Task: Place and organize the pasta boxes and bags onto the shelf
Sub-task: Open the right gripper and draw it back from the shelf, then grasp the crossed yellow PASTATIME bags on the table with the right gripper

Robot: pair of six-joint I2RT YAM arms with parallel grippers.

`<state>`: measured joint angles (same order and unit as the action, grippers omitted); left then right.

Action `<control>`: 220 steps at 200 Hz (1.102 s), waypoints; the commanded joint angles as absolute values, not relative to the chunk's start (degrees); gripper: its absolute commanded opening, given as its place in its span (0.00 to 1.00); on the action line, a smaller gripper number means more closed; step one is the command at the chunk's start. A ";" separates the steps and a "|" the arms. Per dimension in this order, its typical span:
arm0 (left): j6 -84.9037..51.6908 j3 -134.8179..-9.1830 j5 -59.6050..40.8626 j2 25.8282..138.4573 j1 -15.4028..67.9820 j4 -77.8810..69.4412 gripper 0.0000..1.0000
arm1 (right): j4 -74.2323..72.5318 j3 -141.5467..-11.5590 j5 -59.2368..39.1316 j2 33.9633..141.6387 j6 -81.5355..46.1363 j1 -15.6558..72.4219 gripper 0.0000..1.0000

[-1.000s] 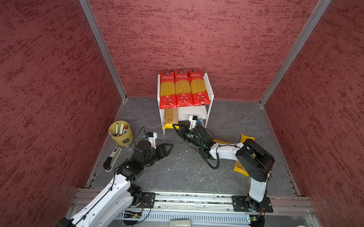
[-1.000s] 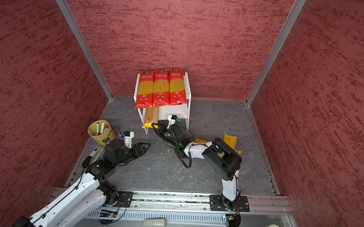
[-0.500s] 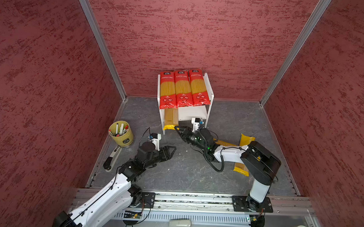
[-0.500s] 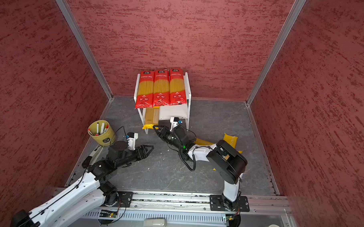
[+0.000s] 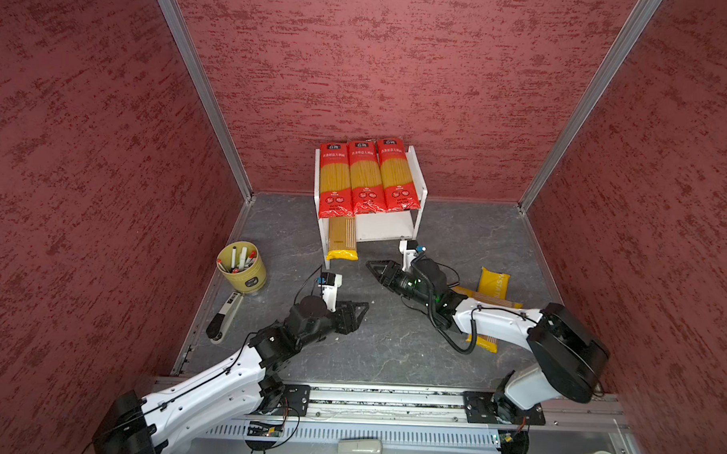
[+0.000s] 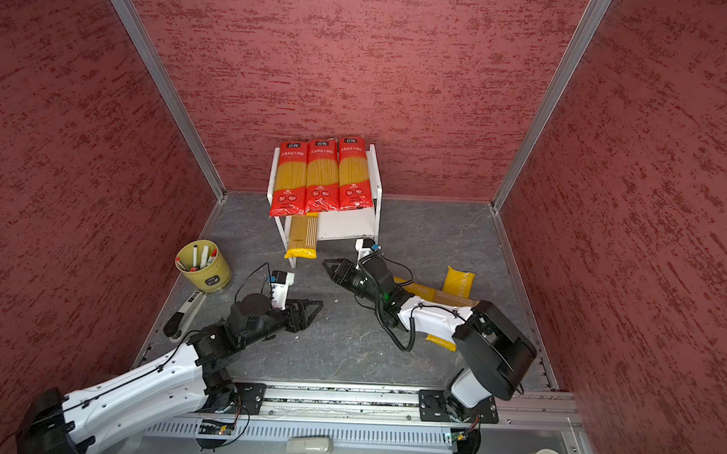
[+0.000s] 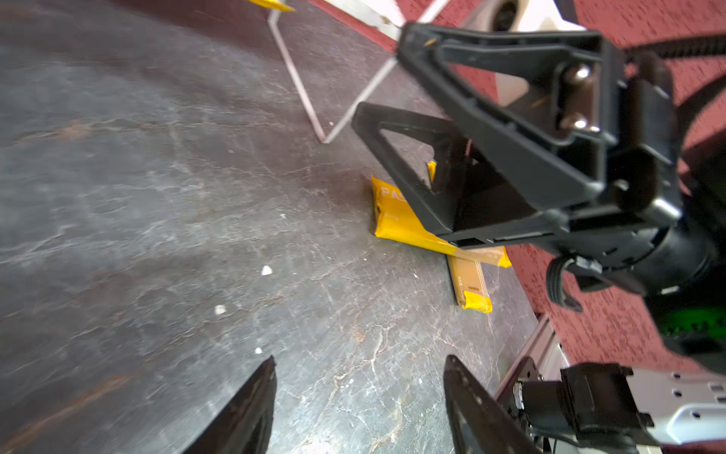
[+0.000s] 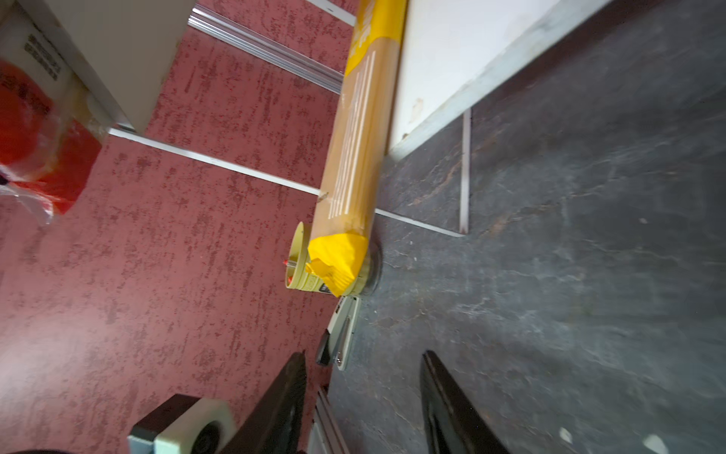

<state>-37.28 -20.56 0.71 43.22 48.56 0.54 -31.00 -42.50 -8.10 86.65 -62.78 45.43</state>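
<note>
Three red pasta bags (image 5: 365, 176) (image 6: 322, 174) lie side by side on top of the white shelf (image 5: 421, 178) (image 6: 377, 174). One yellow pack (image 5: 342, 239) (image 8: 355, 157) lies on the lower tier with its end sticking out in front. Two more yellow packs (image 5: 493, 282) (image 7: 396, 220) lie crossed on the floor at the right, partly under the right arm. My right gripper (image 5: 371, 266) (image 8: 363, 361) is open and empty, just right of the protruding pack's end. My left gripper (image 5: 365, 309) (image 7: 359, 365) is open and empty over bare floor, nearer the front.
A yellow-green cup of markers (image 5: 242, 267) stands by the left wall, with a white and black hand tool (image 5: 224, 316) on the floor beside it. A metal rail (image 5: 389, 397) runs along the front. Red walls close in three sides.
The right gripper has opened and drawn back a little from the yellow pack on the lower tier. The left gripper has moved right, toward the middle of the floor.
</note>
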 commanded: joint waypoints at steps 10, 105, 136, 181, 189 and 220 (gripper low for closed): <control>-32.20 -19.74 5.71 46.53 53.69 -9.73 0.68 | -10.22 -39.56 -3.68 79.72 -55.90 43.96 0.49; -24.25 -24.77 12.56 61.08 63.80 -15.59 0.69 | 25.24 -40.42 10.96 68.66 -46.96 27.78 0.71; -26.03 -25.90 14.22 63.71 63.86 -14.20 0.69 | 29.01 -40.77 17.68 66.61 -45.64 20.98 0.83; -27.81 -26.53 14.52 63.83 63.00 -11.10 0.70 | 30.23 -40.02 22.15 63.58 -48.73 10.59 0.86; -28.60 -26.34 14.31 63.56 62.52 -10.90 0.70 | 30.42 -39.83 22.58 63.37 -49.29 9.01 0.86; -31.01 -25.08 12.87 62.60 60.33 -11.10 0.70 | 29.75 -37.45 22.17 63.02 -51.47 3.76 0.86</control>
<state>-28.67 -25.74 13.56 64.01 61.71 -11.55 28.69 -39.29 19.70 63.68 -48.75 6.57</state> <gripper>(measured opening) 0.703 0.863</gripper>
